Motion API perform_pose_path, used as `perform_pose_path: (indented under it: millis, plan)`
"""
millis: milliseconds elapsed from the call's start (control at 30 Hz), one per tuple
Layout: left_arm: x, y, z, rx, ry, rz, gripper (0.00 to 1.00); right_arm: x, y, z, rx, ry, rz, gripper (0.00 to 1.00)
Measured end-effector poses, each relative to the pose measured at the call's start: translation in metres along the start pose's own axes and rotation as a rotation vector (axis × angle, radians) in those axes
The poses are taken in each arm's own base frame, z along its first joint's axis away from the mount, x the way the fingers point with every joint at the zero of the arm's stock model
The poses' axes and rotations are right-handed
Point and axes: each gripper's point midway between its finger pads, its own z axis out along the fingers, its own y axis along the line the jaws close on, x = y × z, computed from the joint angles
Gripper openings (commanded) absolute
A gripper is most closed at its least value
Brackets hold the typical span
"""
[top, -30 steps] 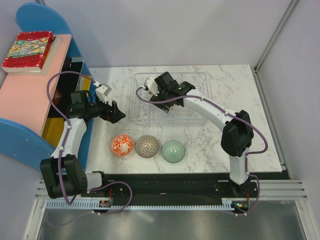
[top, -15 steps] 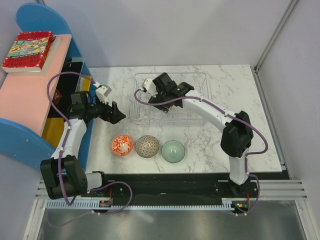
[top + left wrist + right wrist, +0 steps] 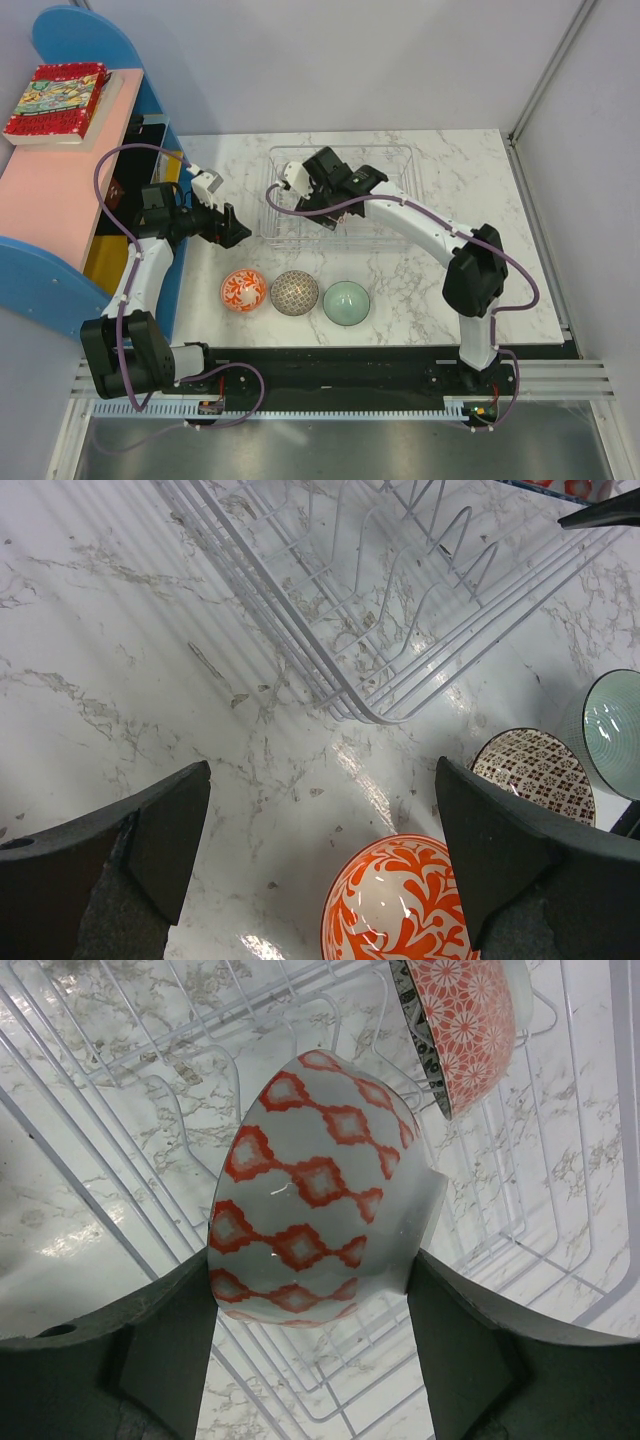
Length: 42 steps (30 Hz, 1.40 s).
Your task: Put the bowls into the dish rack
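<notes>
Loading is partly done: a red bowl (image 3: 460,1025) is set in the dish rack (image 3: 390,170) past the right jaws, a diamond bowl (image 3: 320,1185) is gripped between them, and three bowls (image 3: 295,293) are left in front of the wide-open, empty left jaws.

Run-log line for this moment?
left gripper open, empty | right gripper holding red-diamond bowl over dish rack | coral bowl racked | orange bowl, lattice bowl, mint bowl on table

Left wrist view: orange floral bowl (image 3: 400,905) cropped by bottom edge; mint bowl (image 3: 612,730) cropped at right; lattice bowl (image 3: 530,772) part-hidden behind left gripper finger (image 3: 520,870).
Right wrist view: red star-patterned bowl (image 3: 465,1025) cut at top; diamond-patterned bowl (image 3: 310,1190) lower rim behind right gripper fingers (image 3: 165,1350).
Top view: dish rack (image 3: 395,165) contents too small to tell, partly covered by right arm (image 3: 420,222).
</notes>
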Motion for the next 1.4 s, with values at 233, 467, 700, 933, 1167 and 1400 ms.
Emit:
perform_pose_path:
  millis: [233, 467, 700, 933, 1167, 1400]
  plan:
    - [0.0, 0.0, 0.0, 0.0, 0.0, -0.001, 1.0, -0.006, -0.002, 0.011, 0.0, 0.001, -0.02, 0.0]
    - [0.0, 0.0, 0.0, 0.0, 0.0, 0.0, 1.0, -0.01, 0.0, 0.024, -0.011, 0.016, -0.061, 0.0]
    - [0.001, 0.0, 0.0, 0.001, 0.002, -0.003, 1.0, -0.016, 0.002, 0.028, -0.026, 0.013, -0.114, 0.0]
    - [0.001, 0.0, 0.0, 0.0, 0.001, -0.004, 1.0, -0.012, 0.007, 0.033, -0.061, 0.031, -0.161, 0.0]
    - [0.001, 0.001, -0.001, -0.002, 0.001, -0.005, 1.0, -0.008, 0.011, 0.043, -0.087, 0.054, -0.216, 0.0]
    - [0.001, 0.001, -0.001, -0.002, 0.0, -0.005, 1.0, -0.01, 0.008, 0.046, -0.079, 0.064, -0.269, 0.0]
